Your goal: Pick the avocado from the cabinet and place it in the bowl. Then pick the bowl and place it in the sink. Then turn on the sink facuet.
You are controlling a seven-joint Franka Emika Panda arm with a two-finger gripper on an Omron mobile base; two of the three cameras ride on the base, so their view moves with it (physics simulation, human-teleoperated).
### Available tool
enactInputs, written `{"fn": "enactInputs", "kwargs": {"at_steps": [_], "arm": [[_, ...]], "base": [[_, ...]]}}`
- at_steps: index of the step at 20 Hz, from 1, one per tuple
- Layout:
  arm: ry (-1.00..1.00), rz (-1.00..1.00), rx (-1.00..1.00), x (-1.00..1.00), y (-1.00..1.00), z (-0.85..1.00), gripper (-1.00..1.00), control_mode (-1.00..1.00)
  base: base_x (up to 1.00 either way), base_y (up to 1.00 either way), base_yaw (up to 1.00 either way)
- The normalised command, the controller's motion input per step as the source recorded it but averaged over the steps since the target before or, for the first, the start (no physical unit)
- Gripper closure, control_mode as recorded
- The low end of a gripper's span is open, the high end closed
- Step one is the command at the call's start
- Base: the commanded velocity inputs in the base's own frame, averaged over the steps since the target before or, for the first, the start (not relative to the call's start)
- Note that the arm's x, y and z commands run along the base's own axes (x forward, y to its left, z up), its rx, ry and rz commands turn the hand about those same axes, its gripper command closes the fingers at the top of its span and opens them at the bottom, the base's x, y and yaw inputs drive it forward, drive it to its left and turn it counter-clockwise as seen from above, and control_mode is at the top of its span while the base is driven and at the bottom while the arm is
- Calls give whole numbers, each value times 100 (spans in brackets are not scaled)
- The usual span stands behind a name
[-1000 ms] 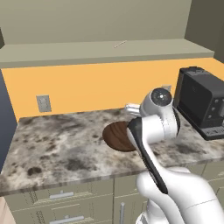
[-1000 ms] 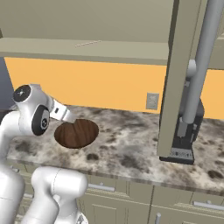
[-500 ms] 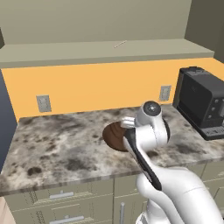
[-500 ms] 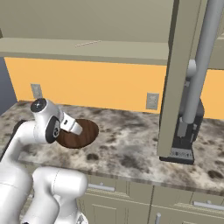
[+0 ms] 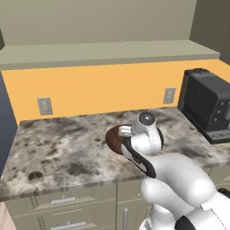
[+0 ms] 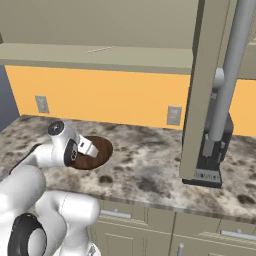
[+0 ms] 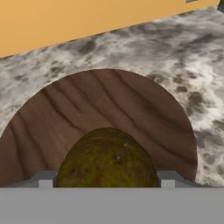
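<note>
Now you are at the release step: the hand (image 7: pixel 105 185) is held over the bowl (image 7: pixel 109 113) with the avocado (image 7: pixel 107 159) between its two fingertips, the jaws standing wide and pinching the fruit across its broad middle. The bowl sits on the mottled tabletop (image 5: pixel 58 148) in front of the orange wall (image 5: pixel 99 90).

To do this step well, judge the following:
- Keep the fruit over the middle of the bowl, not its rim, before you let go
- Lower until the fruit is just above the wood; it is egg-shaped and will likely roll if dropped from height
- Spread the fingers fully, then lift straight up so neither tip drags the fruit out
- Leave the bowl where it lies; you must grip its rim in the step after this one

What each view gives you:
- The hand view shows the avocado and the grain rings of the bowl close beneath it. How much gap lies between fruit and wood cannot be told from it
- The left base view shows part of the bowl (image 5: pixel 113 137) behind the arm, and a dark coffee machine (image 5: pixel 209 105) well apart to the right
- The right base view shows the bowl (image 6: pixel 95 152) beside the wrist, and an open cabinet door (image 6: pixel 200 85) hanging over the tabletop
</note>
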Motion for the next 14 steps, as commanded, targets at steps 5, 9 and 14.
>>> {"fn": "enactInputs", "kwargs": {"at_steps": [5,9,14], "arm": [[6,4,0,27,0,-22,100,-100],[2,2,0,0,2,-37,100,-100],[1,1,0,0,1,-36,100,-100]], "base": [[0,0,0],[0,0,0],[0,0,0]]}}
